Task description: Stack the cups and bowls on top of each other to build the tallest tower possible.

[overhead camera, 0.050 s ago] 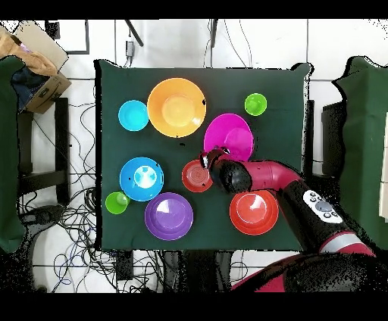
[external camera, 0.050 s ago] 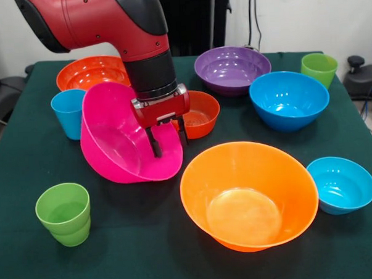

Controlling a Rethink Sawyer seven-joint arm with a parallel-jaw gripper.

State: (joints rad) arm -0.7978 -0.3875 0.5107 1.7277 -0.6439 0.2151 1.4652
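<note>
Gripper: open at the right rim of the large pink bowl — one finger inside, one outside.
Pink bowl: tipped up on its side, mouth facing the camera, left of centre.
Left: sky-blue cup behind it, lime cup in front.
Centre: large orange bowl — upright, apart.
Right: small blue bowl.

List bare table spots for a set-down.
Free: front strip of the table between green cup and large orange bowl; also the far corner beyond the medium red-orange bowl in the overhead view. Crowded: centre, where the gripper is open at the tilted pink bowl beside the small red-orange bowl.
</note>
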